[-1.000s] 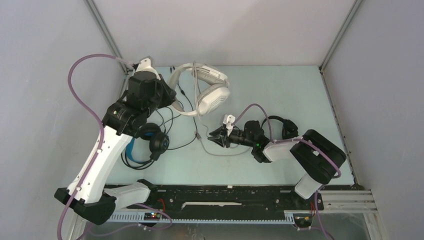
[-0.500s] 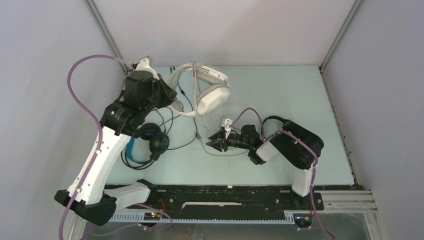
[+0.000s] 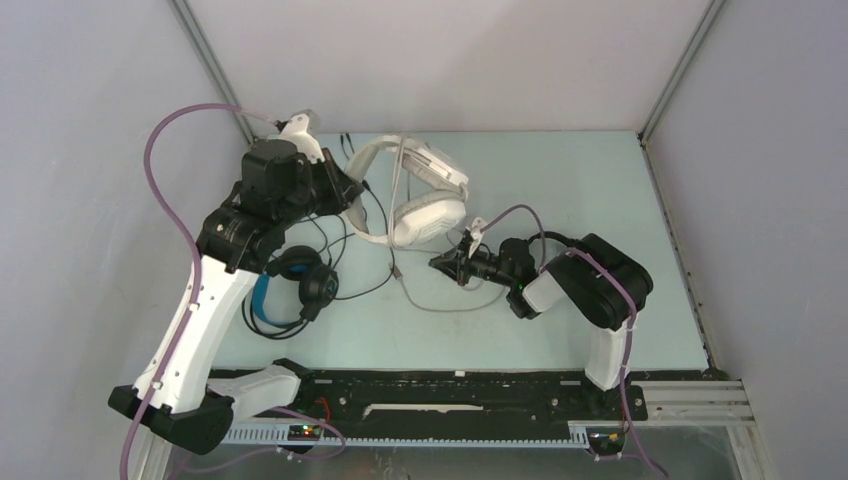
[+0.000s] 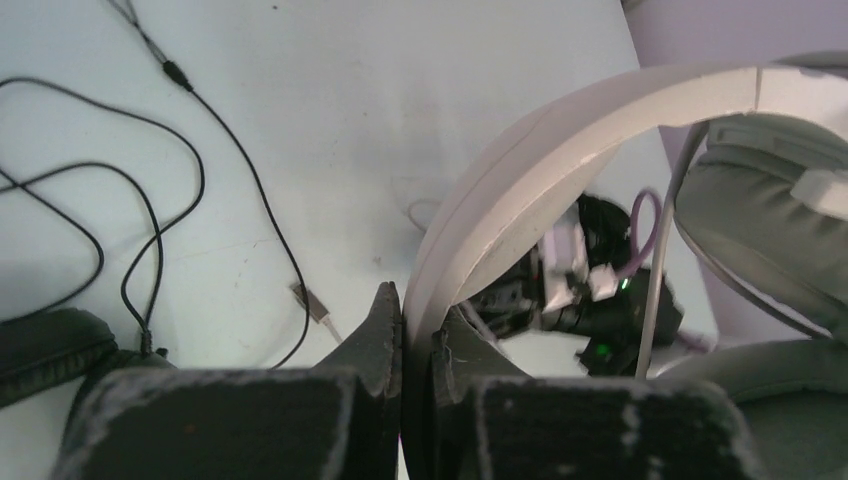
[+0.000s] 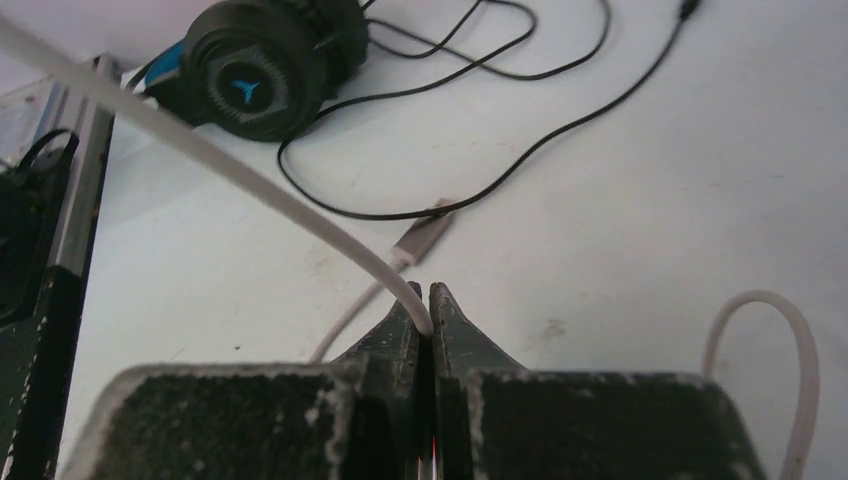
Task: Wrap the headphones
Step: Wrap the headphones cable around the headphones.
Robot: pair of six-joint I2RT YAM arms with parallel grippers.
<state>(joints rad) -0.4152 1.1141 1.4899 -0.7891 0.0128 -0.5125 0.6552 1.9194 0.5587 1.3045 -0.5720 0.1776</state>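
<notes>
White-grey plastic catches the eye first: the pale headphones (image 3: 425,200) sit toward the back of the worktop (image 3: 570,170), a little left of centre, their headband arching over to the left claw (image 3: 350,193). Seen from the left wrist, that claw (image 4: 415,318) is clenched on the headband, one finger on each face of the band, with the grey ear cushions filling the right of the view. Whether the cups rest on the worktop or hang just above it, I cannot tell.

Over the middle of the worktop the right claw (image 3: 441,262) is low and points left, just on the near side of the lower ear cup. From its own wrist, the right claw (image 5: 428,300) is pinched tight on the white cable (image 5: 230,165), which climbs from the fingertips up and away to the left. From above, more of that cable (image 3: 432,309) lies slack in a curve on the near side of the claw. A small metal plug (image 5: 425,237) lies flat just beyond the fingertips.

Off to the left, close beside the left arm, lie the black headphones with the blue headband (image 3: 295,285), one cup showing a blue emblem. Their thin black cable (image 5: 520,155) sprawls in loose loops across the worktop between them and the pale pair.
</notes>
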